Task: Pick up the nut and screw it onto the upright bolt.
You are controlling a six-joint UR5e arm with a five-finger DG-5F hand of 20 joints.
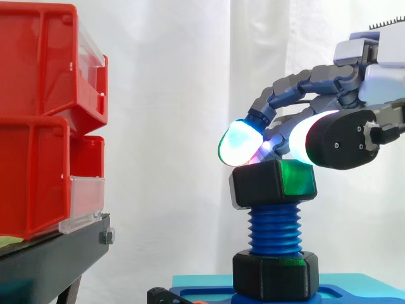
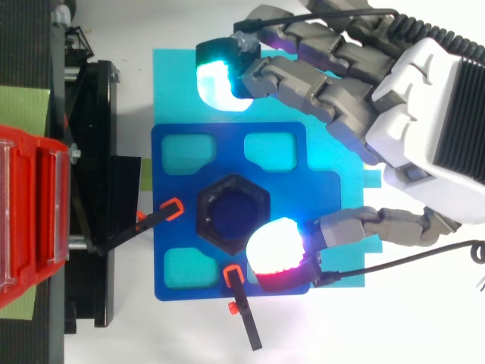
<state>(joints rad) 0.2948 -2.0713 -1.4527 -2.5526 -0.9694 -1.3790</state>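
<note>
Two red bins sit stacked far left on the black stand, out of play. Centre stage, the blue bolt stands upright, long axis vertical, tip up. The black nut already sits on its top, bore in line, roughly level. I'd call pickup and placing done. Bare threads run down to the black base collar, so the turning down is left. On the right, the hand hovers with its fingers spread apart, clamped on nothing. One glowing fingertip is clear of the nut, and the thumb pad is at its rim.
</note>
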